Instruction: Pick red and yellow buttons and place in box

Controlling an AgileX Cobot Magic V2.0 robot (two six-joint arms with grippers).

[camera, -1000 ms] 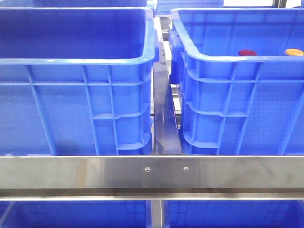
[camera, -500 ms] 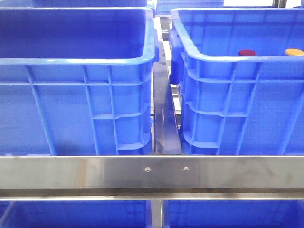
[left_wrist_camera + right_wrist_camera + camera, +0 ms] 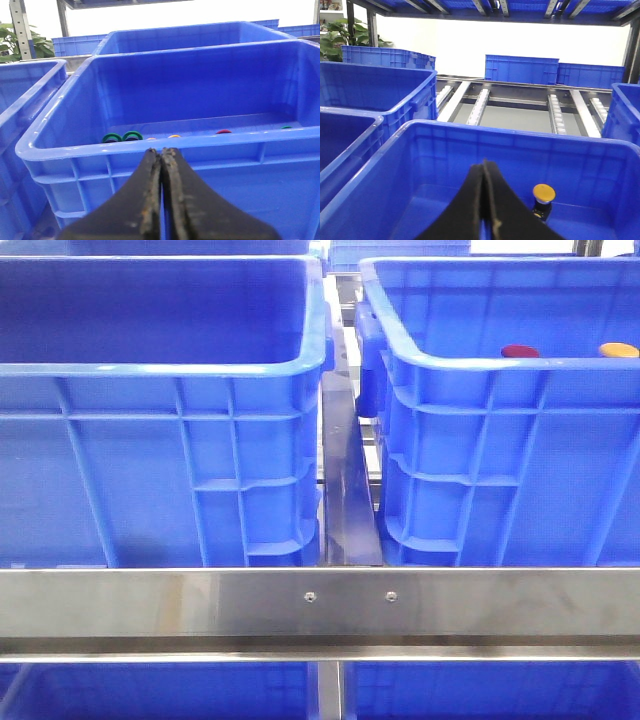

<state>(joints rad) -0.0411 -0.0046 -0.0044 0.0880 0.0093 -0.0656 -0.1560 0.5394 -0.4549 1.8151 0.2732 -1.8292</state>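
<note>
Both your pincers were pressed together and empty: the left pincer (image 3: pixel 161 172) before a crate rim, the right pincer (image 3: pixel 485 192) above the crate (image 3: pixel 570 150) holding the yellow button (image 3: pixel 543 192). You needed to spread the right one, then descend straight over that cap.

We see two crates of bright-blue moulded plastic, the left crate (image 3: pixel 160 440) and the right crate (image 3: pixel 500 450), both smooth with a slight sheen on their ribbed walls. Across the front runs a steel rail (image 3: pixel 320 605), brushed and faintly reflective. The red button (image 3: pixel 519 351) and the yellow button (image 3: pixel 619 350) look like glossy plastic. The left gripper (image 3: pixel 161 165) shows black, matt fingers with worn, scuffed edges; the right gripper (image 3: pixel 485 180) looks equally dull and dark.
</note>
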